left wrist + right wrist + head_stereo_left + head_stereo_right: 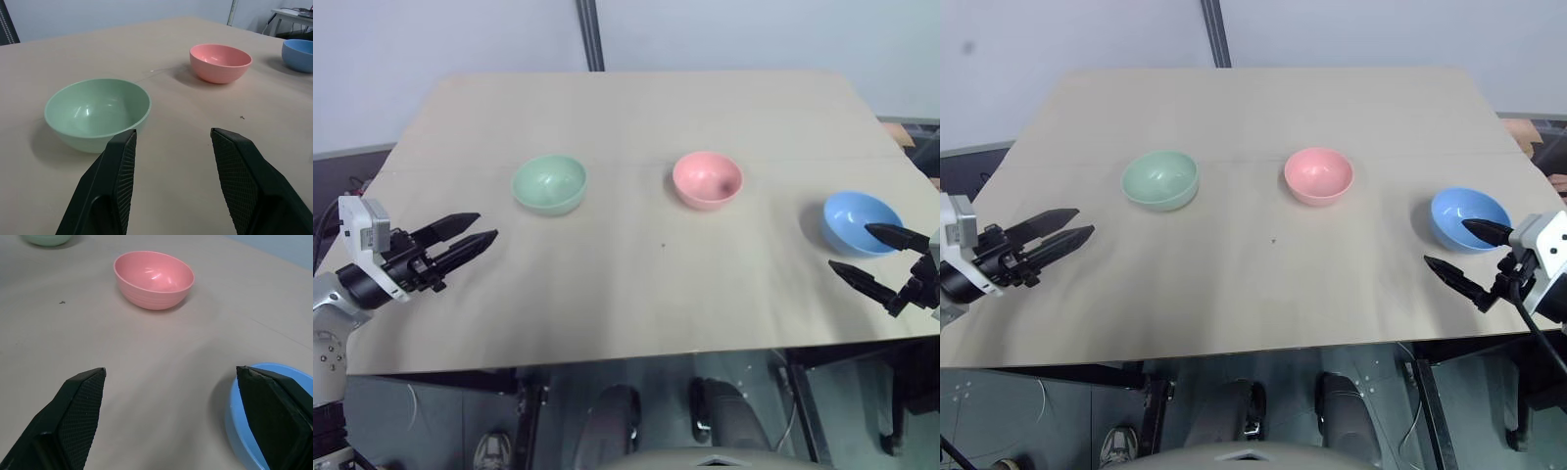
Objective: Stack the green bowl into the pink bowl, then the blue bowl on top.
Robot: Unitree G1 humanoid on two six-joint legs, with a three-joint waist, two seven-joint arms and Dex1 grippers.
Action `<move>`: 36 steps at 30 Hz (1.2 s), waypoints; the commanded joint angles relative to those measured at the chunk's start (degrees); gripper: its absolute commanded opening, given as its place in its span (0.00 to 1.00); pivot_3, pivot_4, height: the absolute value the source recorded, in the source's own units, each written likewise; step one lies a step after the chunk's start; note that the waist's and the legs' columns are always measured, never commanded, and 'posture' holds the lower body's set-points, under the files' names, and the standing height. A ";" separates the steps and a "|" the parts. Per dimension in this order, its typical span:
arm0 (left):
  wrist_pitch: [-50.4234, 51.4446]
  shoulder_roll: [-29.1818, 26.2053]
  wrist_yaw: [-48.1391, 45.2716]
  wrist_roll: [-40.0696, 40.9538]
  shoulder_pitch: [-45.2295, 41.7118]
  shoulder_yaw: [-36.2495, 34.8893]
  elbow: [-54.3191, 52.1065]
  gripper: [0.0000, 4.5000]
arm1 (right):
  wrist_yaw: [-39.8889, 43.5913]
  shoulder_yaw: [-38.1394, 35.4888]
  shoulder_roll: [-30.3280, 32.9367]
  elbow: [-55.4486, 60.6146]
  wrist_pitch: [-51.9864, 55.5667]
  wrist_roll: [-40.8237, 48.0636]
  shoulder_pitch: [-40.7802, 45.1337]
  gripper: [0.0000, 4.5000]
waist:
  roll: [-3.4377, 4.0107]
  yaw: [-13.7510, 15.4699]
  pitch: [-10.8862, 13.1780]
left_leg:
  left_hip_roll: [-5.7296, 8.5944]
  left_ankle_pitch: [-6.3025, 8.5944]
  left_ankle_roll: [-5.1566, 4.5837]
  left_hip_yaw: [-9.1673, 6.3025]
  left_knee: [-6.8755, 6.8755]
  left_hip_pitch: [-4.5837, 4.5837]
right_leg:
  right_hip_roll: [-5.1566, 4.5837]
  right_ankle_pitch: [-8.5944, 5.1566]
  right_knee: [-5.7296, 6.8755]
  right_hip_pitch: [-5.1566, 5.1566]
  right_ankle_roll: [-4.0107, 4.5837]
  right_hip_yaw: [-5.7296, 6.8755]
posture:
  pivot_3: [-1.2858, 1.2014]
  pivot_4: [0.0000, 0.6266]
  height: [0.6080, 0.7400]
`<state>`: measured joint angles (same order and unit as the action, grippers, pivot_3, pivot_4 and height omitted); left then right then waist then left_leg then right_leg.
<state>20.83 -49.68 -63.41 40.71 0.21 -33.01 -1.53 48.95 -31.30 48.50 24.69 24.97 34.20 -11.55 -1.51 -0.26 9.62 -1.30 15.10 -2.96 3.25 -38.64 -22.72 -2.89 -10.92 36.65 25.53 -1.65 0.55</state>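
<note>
Three bowls stand apart in a row on the light wooden table point(636, 294): the green bowl point(549, 183) on the left, the pink bowl point(707, 179) in the middle, the blue bowl point(857, 220) on the right. All three are upright and empty. My left gripper point(484, 227) hovers open near the table's left side, pointing at the green bowl point(98, 112) from a short distance, with nothing between its fingers. Over on the right, my right gripper point(850, 246) is open wide beside the blue bowl point(237, 431), with one finger over the bowl's near rim.
A dark post point(592, 34) rises behind the table's far edge. The table's front edge runs well nearer to me than both grippers. Wide bare tabletop lies between the bowls and the front edge.
</note>
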 commanded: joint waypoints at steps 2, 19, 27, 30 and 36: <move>0.43 0.17 -0.72 0.90 -1.25 1.02 -1.84 0.57 | -2.48 1.10 -0.18 1.89 0.26 -0.95 2.37 1.00 | 0.00 -0.06 0.00 | 0.00 0.00 0.00 0.00 0.00 0.00 | 0.00 0.00 0.00 0.00 0.00 0.00 | 0.52 0.24 1.00; -1.94 6.01 -2.67 0.66 -4.08 8.90 -9.13 0.57 | -5.57 45.47 -14.02 -28.10 -10.52 -31.76 45.43 1.00 | -0.13 -1.19 0.04 | -0.01 -0.01 0.00 0.16 0.00 0.08 | 0.15 0.10 0.11 0.11 0.15 -0.17 | 0.52 0.24 1.00; -1.73 6.81 -0.24 0.64 -2.15 9.52 -14.33 0.58 | -2.18 52.42 -22.78 -60.85 -26.21 -40.39 62.14 0.72 | -0.15 -0.26 0.09 | 0.11 -0.03 0.04 -0.03 0.01 -0.26 | -0.08 0.30 -0.05 0.15 0.07 0.01 | 0.52 0.24 1.00; -1.21 6.99 0.86 1.40 -0.88 8.80 -16.22 0.58 | -1.56 52.32 -23.05 -64.46 -29.26 -41.70 63.77 0.43 | -0.15 -0.52 0.10 | 0.23 -0.03 0.05 0.01 0.01 -0.31 | -0.23 0.31 -0.22 0.13 0.05 0.00 | 0.52 0.24 1.00; -1.45 7.46 1.84 1.59 1.80 8.06 -17.02 0.58 | -0.78 51.87 -22.78 -62.12 -32.88 -43.33 64.19 0.02 | -0.14 -0.75 0.10 | 0.10 0.01 -0.03 0.11 0.02 -0.15 | -0.14 0.28 -0.16 0.08 0.11 -0.04 | 0.52 0.24 1.00</move>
<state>19.96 -42.28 -61.98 41.37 1.53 -23.12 -16.88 47.39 21.12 25.31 -40.30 -6.16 -8.63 52.48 -1.65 -1.01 9.71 -1.22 15.14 -3.04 3.35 -38.63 -22.85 -3.00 -10.72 36.56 25.62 -1.41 0.52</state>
